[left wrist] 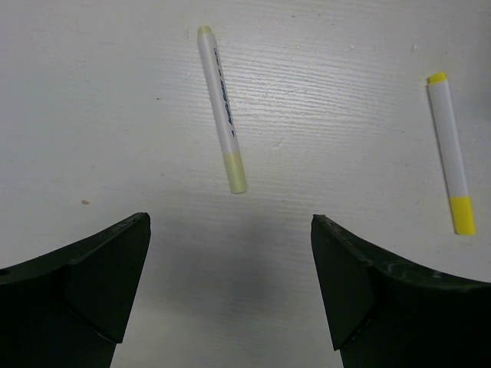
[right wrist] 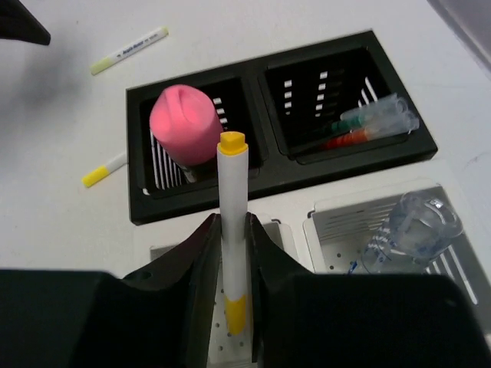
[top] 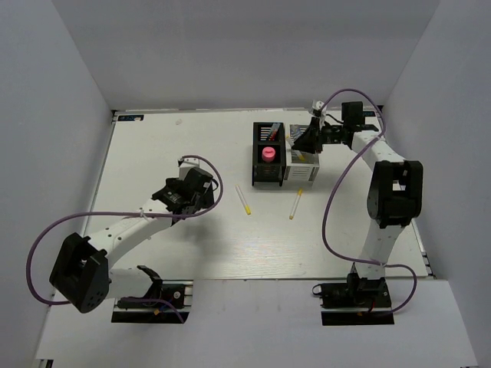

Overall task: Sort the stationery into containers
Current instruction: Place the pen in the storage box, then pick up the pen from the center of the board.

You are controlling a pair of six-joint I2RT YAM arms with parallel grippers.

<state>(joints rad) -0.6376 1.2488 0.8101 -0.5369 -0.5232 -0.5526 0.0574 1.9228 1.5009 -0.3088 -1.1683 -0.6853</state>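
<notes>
Pen (right wrist: 232,180), white with yellow ends, is clamped at a slant in the right gripper (right wrist: 232,230), fingers tight on its lower half, cap end up. Held well off vertical, I'd say, to drop into the white organiser (top: 301,175). Its lower end hangs over the cell at 9 o'clock of the one holding the clear bottle (right wrist: 414,230). Black organiser (right wrist: 307,175) sits at 12 o'clock in the right wrist view, joined to the white one. Pink-capped tube (right wrist: 184,123) stands in its left cell and a bundle of pens (right wrist: 368,126) leans in the right cell. Tight spots for the drop: shared wall just ahead of the held pen, tube close at 11 o'clock, bottle at 3 o'clock. Straight down looks like the only clean path. Left gripper (left wrist: 230,222) hangs over the surface (left wrist: 92,115), fingers wide apart, holding nothing, probably lining up the next pick. Two pens lie flat out there: near pen (left wrist: 222,107) at 12 o'clock of its opening, far pen (left wrist: 451,153) at 2 o'clock, well apart from each other. In the top view both lie at 6 o'clock of the organisers, with open surface all round. Left arm has room from 9 o'clock and no edges nearby.
</notes>
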